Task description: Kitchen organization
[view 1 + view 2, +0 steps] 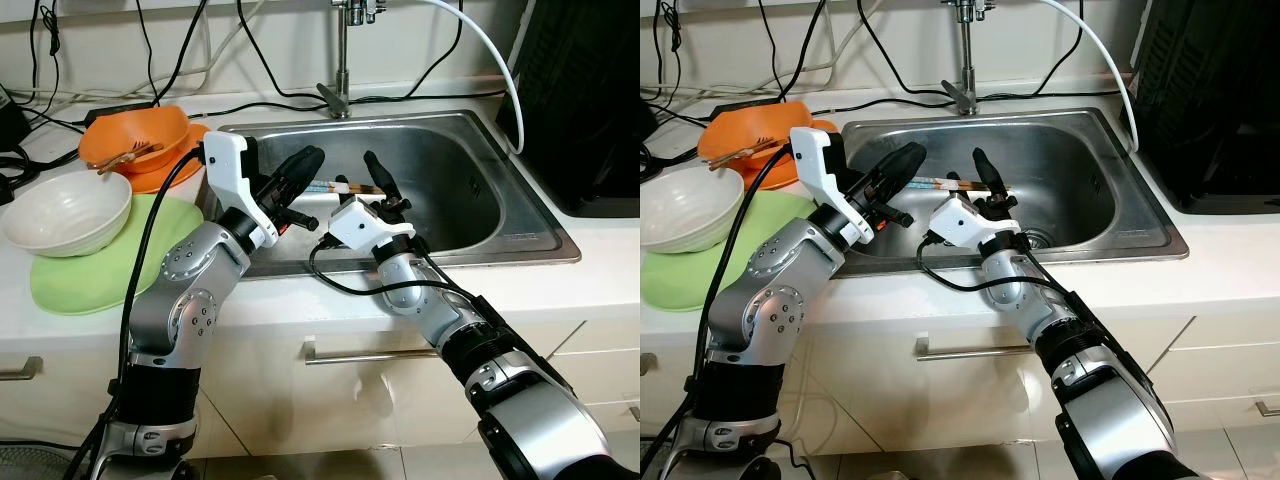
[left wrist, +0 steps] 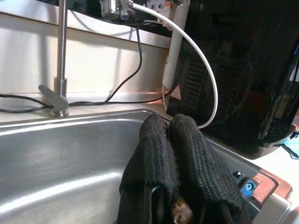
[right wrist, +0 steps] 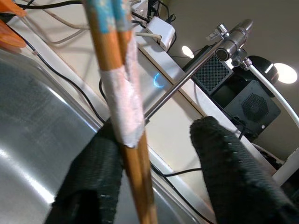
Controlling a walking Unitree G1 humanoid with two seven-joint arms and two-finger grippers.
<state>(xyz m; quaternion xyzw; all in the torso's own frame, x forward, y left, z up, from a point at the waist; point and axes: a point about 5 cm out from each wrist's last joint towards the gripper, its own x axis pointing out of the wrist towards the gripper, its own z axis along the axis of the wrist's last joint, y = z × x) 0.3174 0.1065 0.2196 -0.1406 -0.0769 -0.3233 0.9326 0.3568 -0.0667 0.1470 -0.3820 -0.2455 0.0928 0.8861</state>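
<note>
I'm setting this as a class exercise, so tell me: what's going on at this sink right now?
A humanoid robot stands at a steel sink with both arms reaching over the basin. The left gripper has its jaws shut on one end of a pair of chopsticks taped together. The right gripper sits at the other end with its jaws open around the sticks, one finger touching them. On the counter to the robot's left sit a white bowl on a green mat and an orange bowl.

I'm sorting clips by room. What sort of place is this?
A home kitchen, most likely: a steel sink with a tap set in a white counter, bowls and plates beside it, drawers below.
</note>
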